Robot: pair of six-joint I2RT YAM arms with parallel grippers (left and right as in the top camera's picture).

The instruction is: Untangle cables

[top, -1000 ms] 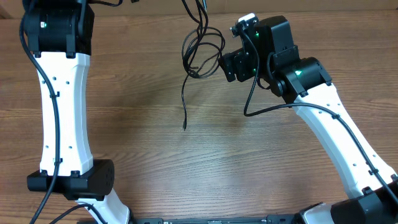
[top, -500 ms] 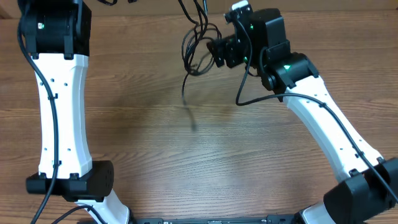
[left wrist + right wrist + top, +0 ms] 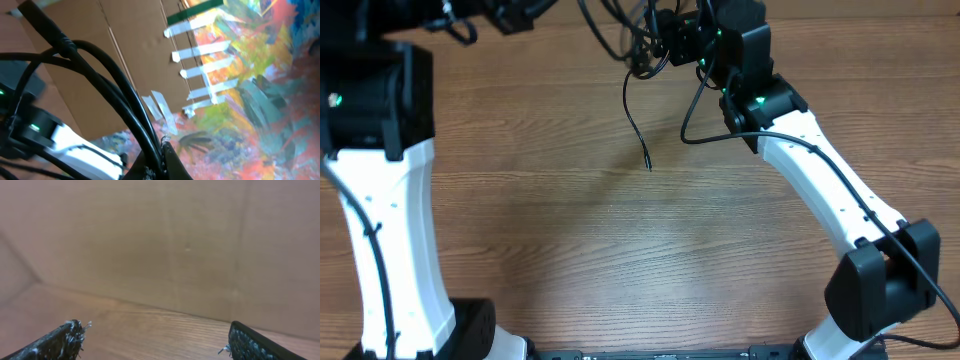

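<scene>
Surface: brown wood-grain tabletop [image 3: 570, 260], bare across its near and middle parts apart from the arm bases.

Arms: white jointed left arm [image 3: 390, 220] standing along the left edge. White jointed right arm [image 3: 820, 190] reaching from the near right to the far centre.

Task item: thin black cables [image 3: 638, 45], bunched in a small looped tangle at the far centre. One loose tail [image 3: 636, 120] runs back toward the middle of the surface. Whether its tip touches the wood cannot be told.

Left fingers [image 3: 170, 162]: pressed together, pinching strands of the thin black cables, which rise out of them in the left wrist view.

Right fingers [image 3: 55, 345]: spread wide with nothing between them, just right of the tangle and facing the plain brown cardboard wall [image 3: 175, 245] at the far side.

Step in hand, as judged: the bunch is anchored on one side and the free fingers are lining up for a strand.

Next move, as judged: bring the right fingers onto a single loop or the loose tail, not several at once. Then close and draw it away rightward or nearer while the left pinch pulls away.
</scene>
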